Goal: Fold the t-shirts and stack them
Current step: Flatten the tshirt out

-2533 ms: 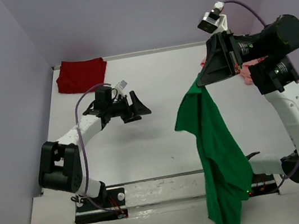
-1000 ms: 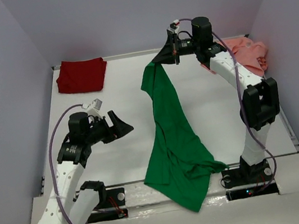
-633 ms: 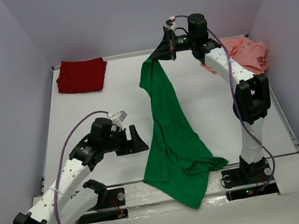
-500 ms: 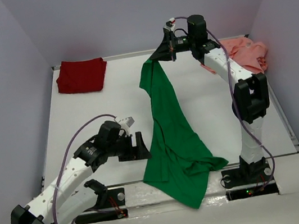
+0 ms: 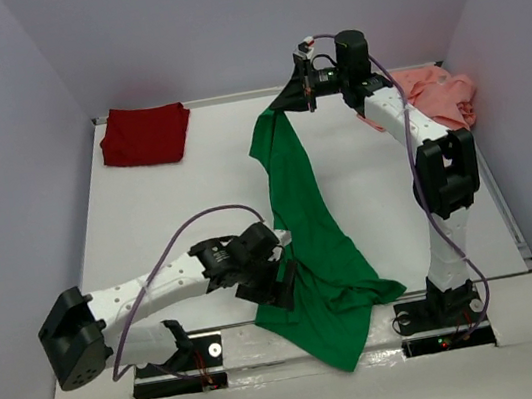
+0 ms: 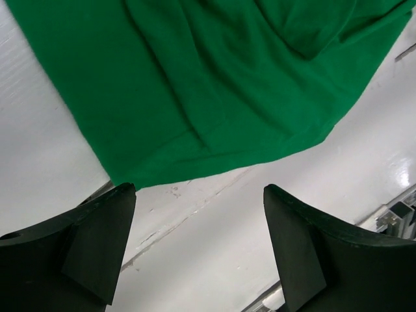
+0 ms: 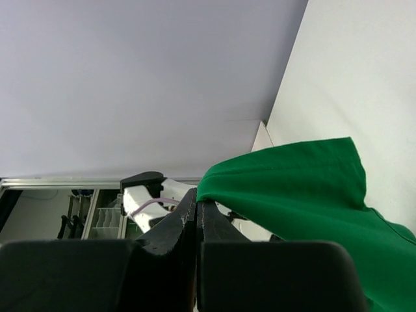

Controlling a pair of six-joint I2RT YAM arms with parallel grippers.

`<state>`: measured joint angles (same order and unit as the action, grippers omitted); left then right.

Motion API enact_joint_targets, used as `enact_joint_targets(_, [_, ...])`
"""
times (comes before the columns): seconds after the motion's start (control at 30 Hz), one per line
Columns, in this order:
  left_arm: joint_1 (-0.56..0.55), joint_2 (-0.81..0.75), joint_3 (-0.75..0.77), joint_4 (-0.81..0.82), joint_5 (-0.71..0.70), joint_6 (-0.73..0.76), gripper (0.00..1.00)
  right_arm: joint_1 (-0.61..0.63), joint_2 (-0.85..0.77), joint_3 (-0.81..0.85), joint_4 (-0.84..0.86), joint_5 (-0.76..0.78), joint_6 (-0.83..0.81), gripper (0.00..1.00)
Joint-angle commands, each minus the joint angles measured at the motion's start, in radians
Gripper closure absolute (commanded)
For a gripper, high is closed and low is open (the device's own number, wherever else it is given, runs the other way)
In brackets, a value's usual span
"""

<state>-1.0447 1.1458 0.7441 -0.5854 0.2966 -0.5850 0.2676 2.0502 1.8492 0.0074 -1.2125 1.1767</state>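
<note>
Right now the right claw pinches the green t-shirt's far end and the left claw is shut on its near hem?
No: the left wrist view shows the left claw open over the hem, holding nothing. The right claw pinches the green t-shirt's far end.

no readable text, no readable labels, no readable brand marks, no numbers, no signs in any view
</note>
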Motion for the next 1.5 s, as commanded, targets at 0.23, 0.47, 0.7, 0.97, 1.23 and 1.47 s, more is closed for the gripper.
enact_joint_targets(0.23, [-0.081, 0.221, 0.136, -0.025, -0.071, 0.027, 0.12, -0.03, -0.053, -0.027, 0.059, -0.036, -0.015, 1.0])
enact_joint_targets(0.47, [-0.101, 0.302, 0.184, -0.014, -0.06, 0.033, 0.16, -0.039, -0.061, -0.05, 0.072, -0.045, -0.011, 1.0])
enact_joint_targets(0.7, [-0.127, 0.408, 0.242, -0.03, -0.025, 0.059, 0.23, -0.048, -0.065, -0.073, 0.098, -0.051, 0.003, 1.0])
enact_joint_targets(0.97, [-0.15, 0.442, 0.239, -0.033, 0.01, 0.036, 0.25, -0.057, -0.065, -0.087, 0.123, -0.056, 0.023, 1.0])
enact_joint_targets(1.23, [-0.152, 0.443, 0.215, -0.014, 0.022, 0.01, 0.33, -0.057, -0.07, -0.099, 0.161, -0.062, 0.054, 1.0])
enact_joint_targets(1.47, [-0.15, 0.492, 0.23, -0.017, 0.039, 0.037, 0.4, -0.057, -0.076, -0.108, 0.187, -0.065, 0.072, 1.0])
